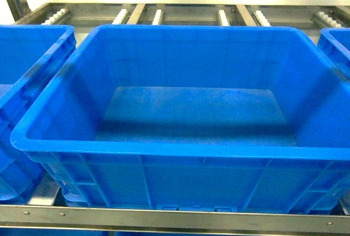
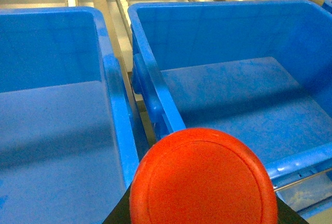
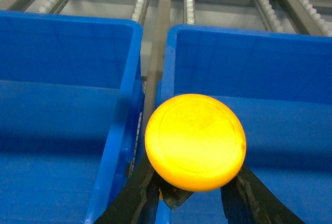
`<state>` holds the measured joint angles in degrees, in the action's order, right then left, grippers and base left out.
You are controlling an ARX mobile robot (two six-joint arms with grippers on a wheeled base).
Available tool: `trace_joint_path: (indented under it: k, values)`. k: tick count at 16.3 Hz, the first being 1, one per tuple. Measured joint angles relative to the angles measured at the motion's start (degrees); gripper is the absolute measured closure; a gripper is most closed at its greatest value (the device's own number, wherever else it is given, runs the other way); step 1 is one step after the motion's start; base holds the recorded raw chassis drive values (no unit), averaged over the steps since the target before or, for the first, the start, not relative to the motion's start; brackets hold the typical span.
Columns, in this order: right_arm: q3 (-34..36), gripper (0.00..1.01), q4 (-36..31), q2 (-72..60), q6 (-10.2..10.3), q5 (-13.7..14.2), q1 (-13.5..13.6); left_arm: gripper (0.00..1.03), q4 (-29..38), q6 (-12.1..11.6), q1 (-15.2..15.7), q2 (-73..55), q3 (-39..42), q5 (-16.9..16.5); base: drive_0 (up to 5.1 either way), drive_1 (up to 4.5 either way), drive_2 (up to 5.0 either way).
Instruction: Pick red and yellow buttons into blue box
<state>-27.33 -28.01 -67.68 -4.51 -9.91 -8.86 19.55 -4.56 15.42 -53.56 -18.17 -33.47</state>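
Head view: the blue box fills the middle of the picture, its long side running left to right, with a bare flat bottom and a thick rolled rim. It sits on a metal rack with roller rails behind it. A second blue crate stands just beside it on the left, and the corner of a third blue crate shows at the far right. Neither gripper nor either button shows here.

Left wrist view: the red button fills the near bottom edge, its round cap facing the camera, so its long axis points roughly up at the lens. Dark gripper parts show at both lower sides of the cap, but how far the jaws stand apart cannot be told. The cap hides the near left corner of a blue crate, by the narrow gap between it and the neighbouring crate on the left.

Right wrist view: the yellow button sits with its cap toward the camera, axis pointing at the lens. The right gripper has dark fingers pressing in under the cap from both sides, closed around the button's lower part. It hangs over the wall between two crates, the gap just to its left.
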Motion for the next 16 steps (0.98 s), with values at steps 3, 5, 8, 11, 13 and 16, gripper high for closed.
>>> trace_joint_path:
  k: [3,5,8,11,13,16]
  values:
    - [-1.4,0.76,-2.4,-2.5,0.0,0.4,4.8,0.8,0.0,0.0,0.0,0.0,0.0,0.0,0.0,0.0,0.0]
    - [-3.8,0.76,-4.0,-6.2,0.0,0.6,8.2,0.8,0.0,0.0,0.0,0.0,0.0,0.0,0.0,0.0,0.0]
    - [-6.3,0.76,-5.4,-9.9,-0.3,0.9,10.1,0.8,0.0,0.0,0.0,0.0,0.0,0.0,0.0,0.0,0.0]
    - [-7.0,0.76,-6.3,-11.5,-0.7,0.7,10.9,0.8,0.0,0.0,0.0,0.0,0.0,0.0,0.0,0.0,0.0]
    - [-8.0,0.76,-7.4,-14.4,-1.2,0.0,11.8,0.8,0.0,0.0,0.0,0.0,0.0,0.0,0.0,0.0,0.0]
    - [-9.9,0.76,-9.2,-19.6,-1.9,-0.5,13.1,0.8,0.0,0.0,0.0,0.0,0.0,0.0,0.0,0.0,0.0]
